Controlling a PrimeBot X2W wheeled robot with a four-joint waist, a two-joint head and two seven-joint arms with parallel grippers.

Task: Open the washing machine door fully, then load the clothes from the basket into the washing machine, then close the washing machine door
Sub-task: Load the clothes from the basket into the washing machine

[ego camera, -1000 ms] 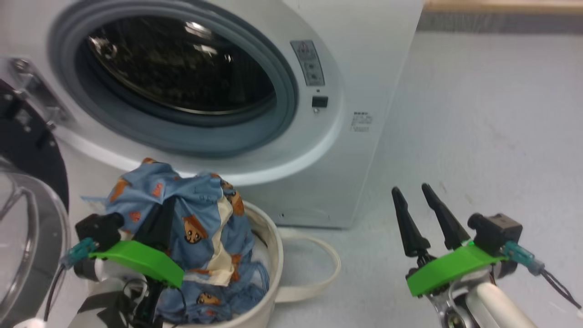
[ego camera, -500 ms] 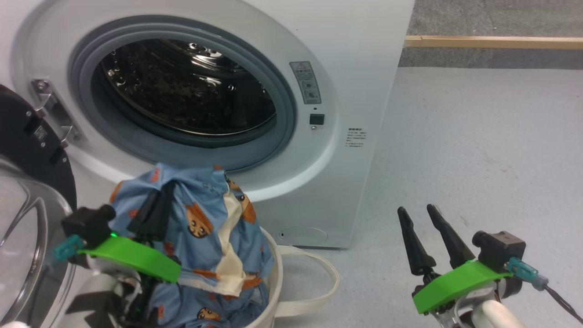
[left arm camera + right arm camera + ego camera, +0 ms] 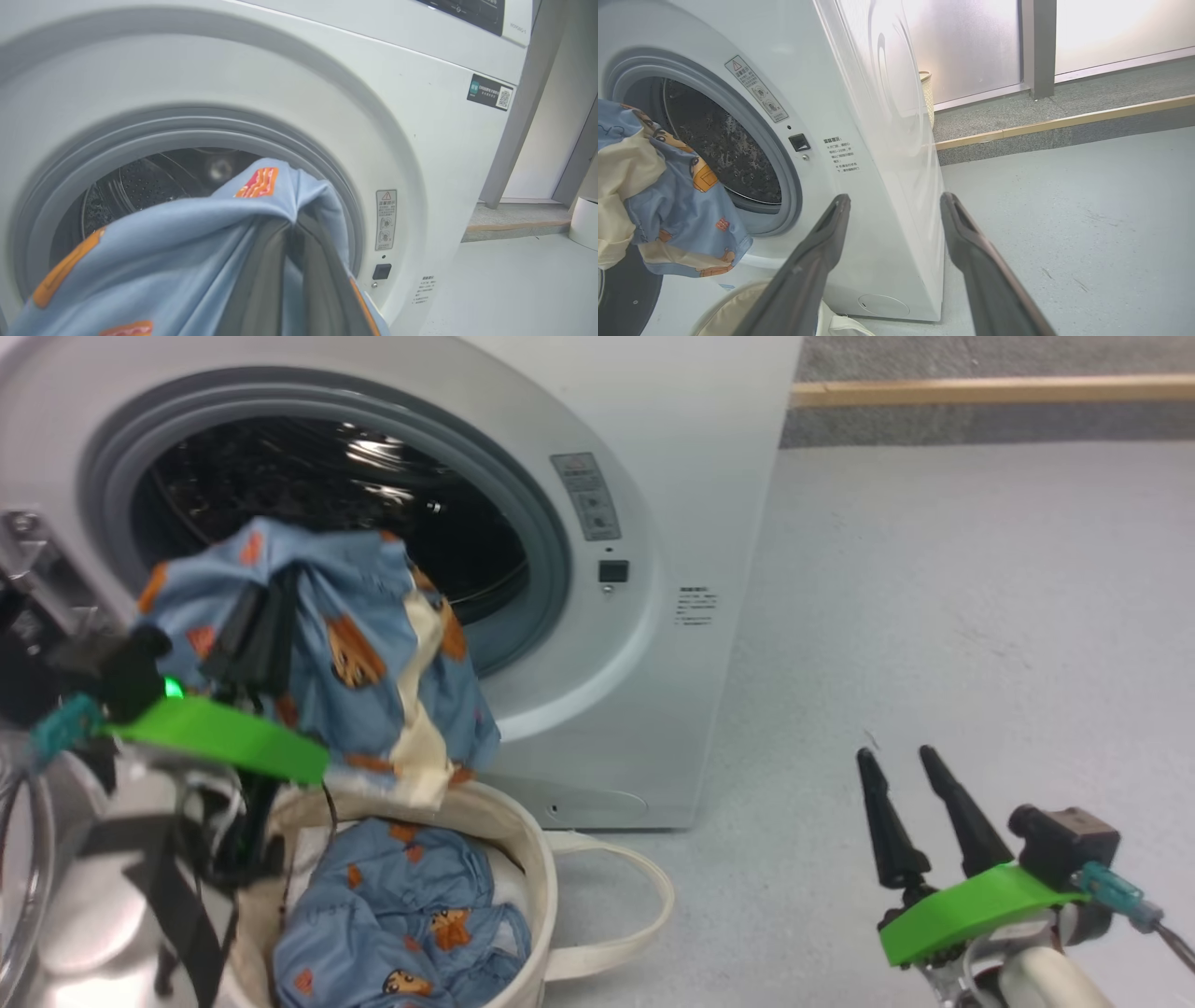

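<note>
The washing machine (image 3: 653, 476) stands with its round opening (image 3: 448, 523) uncovered, and its door (image 3: 626, 294) is swung out to the left. My left gripper (image 3: 266, 602) is shut on the clothes (image 3: 373, 653), a light blue printed garment held up in front of the lower left of the opening. In the left wrist view the garment (image 3: 177, 242) drapes over the shut gripper (image 3: 292, 224). More of the same blue cloth (image 3: 401, 915) lies in the basket (image 3: 532, 859) below. My right gripper (image 3: 901, 761) hovers open and empty over the floor on the right, as the right wrist view (image 3: 896, 200) confirms.
Grey floor (image 3: 934, 616) lies open to the right of the machine. A wooden strip (image 3: 980, 390) runs along the back. The basket's strap handle (image 3: 644, 896) loops onto the floor. A woven bin (image 3: 927, 93) stands behind the machine.
My left gripper has lifted the garment up out of the basket to the height of the opening. The head camera has shifted. The right gripper has stayed open at the lower right.
</note>
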